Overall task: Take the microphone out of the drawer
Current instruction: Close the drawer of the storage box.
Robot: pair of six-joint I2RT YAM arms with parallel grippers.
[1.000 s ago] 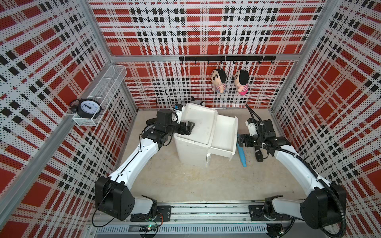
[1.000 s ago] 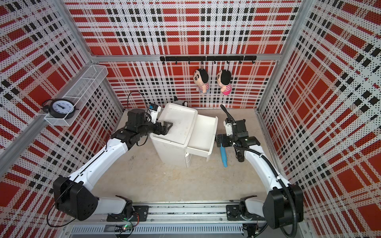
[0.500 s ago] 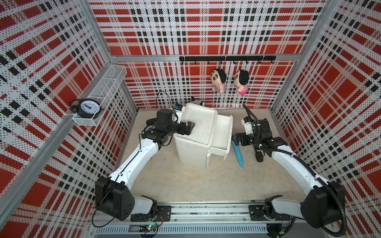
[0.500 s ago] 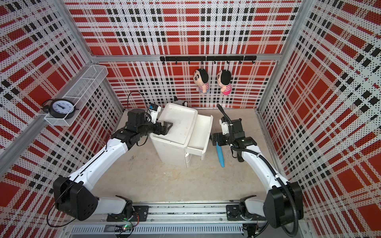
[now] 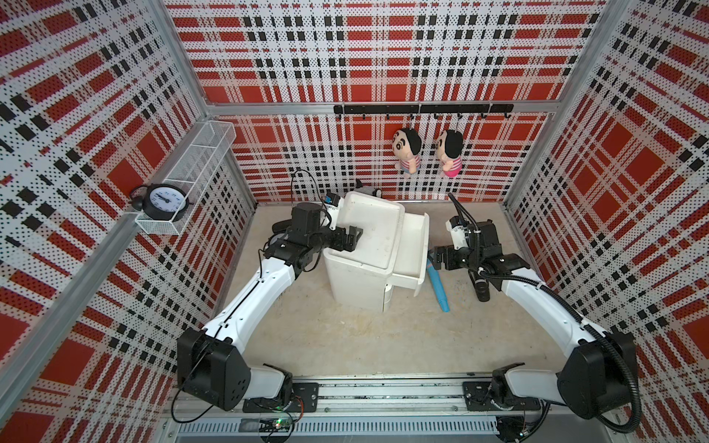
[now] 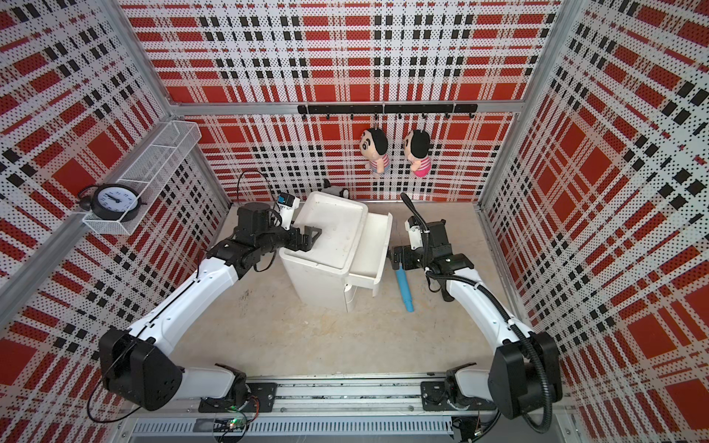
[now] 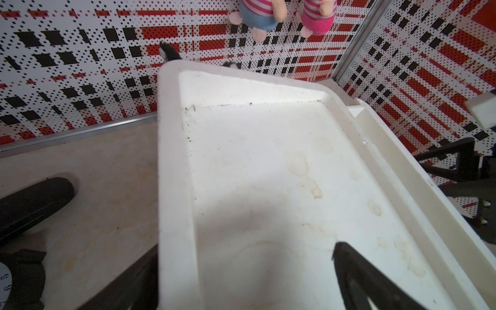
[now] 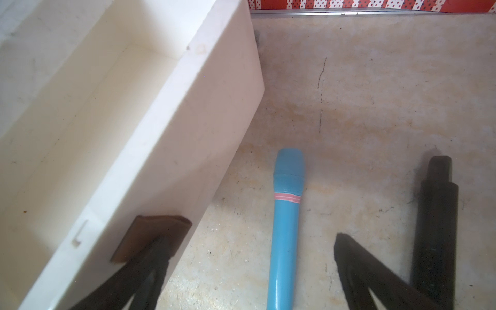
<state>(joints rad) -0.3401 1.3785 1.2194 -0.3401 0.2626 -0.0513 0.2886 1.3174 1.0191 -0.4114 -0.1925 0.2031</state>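
Observation:
The blue microphone (image 5: 437,284) (image 6: 403,285) (image 8: 285,228) lies flat on the table, just right of the white drawer (image 5: 414,245) (image 6: 372,245) (image 8: 188,120). The drawer stands partly pulled out of the white cabinet (image 5: 356,280), and its inside looks bare. My right gripper (image 5: 437,261) (image 6: 397,261) (image 8: 251,236) is open and high over the microphone's head end; one finger rests against the drawer's front face, the other is beyond the microphone. My left gripper (image 5: 351,241) (image 6: 309,239) (image 7: 244,251) is open, astride the cabinet's top rim (image 7: 174,188).
A black cylinder (image 5: 481,287) (image 8: 434,228) lies on the table beside the right wrist. Two plush dolls (image 5: 426,153) hang from a rail on the back wall. On the left wall, a wire basket (image 5: 192,172) holds a clock (image 5: 163,199). A black tube (image 7: 35,201) lies left of the cabinet.
My right gripper has moved left against the drawer front, and the drawer has slid a little way in. The microphone has shifted slightly left. The left arm has not moved.

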